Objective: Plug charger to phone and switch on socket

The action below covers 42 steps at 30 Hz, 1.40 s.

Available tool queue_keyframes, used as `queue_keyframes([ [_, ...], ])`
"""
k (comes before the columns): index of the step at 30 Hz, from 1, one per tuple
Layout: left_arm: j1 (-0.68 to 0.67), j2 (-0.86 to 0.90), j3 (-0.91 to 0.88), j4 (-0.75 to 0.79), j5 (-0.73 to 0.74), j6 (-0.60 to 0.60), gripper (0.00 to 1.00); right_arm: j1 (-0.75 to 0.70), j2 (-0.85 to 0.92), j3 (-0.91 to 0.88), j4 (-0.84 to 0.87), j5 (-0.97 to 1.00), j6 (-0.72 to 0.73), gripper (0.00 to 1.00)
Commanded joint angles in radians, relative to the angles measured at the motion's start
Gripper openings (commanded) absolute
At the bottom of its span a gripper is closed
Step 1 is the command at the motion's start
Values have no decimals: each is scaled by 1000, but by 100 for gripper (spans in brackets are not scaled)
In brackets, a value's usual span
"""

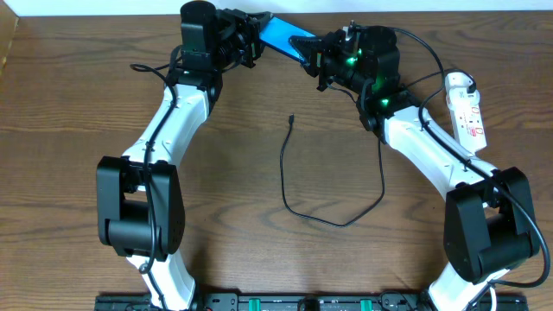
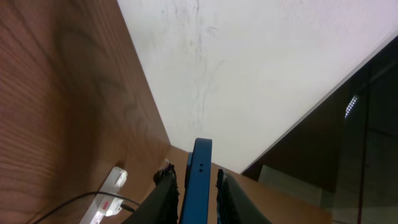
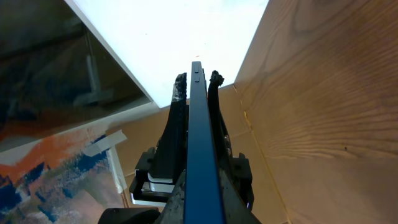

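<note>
The phone (image 1: 278, 33) is a slim blue slab held edge-on in the air over the back of the table. My left gripper (image 1: 252, 39) is shut on its left end and my right gripper (image 1: 315, 47) on its right end. In the left wrist view the phone (image 2: 200, 180) sits between my left fingers (image 2: 194, 173). In the right wrist view it (image 3: 200, 124) runs out of my right jaws (image 3: 204, 186). The charger cable (image 1: 346, 223) lies looped on the table, its plug tip (image 1: 292, 118) free. The socket (image 1: 468, 112) lies at the right with a white adapter (image 1: 459, 84) on it.
The socket also shows in the left wrist view (image 2: 106, 198), with a black cable running to it. A white wall stands just behind the table's back edge. The cable loop lies on the wood between the two arms.
</note>
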Motion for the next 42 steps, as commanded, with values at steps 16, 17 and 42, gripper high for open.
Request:
queue_keyframes([
  [16, -10, -27, 21, 21, 168, -20, 15, 22, 1, -2, -15, -8, -30, 2],
  [17, -10, -27, 21, 21, 172, -20, 13, 22, 1, -2, -14, -8, -30, 2],
  [42, 88, -26, 21, 10, 446, 394, 7, -38, 1, -2, -174, -6, -388, 63],
])
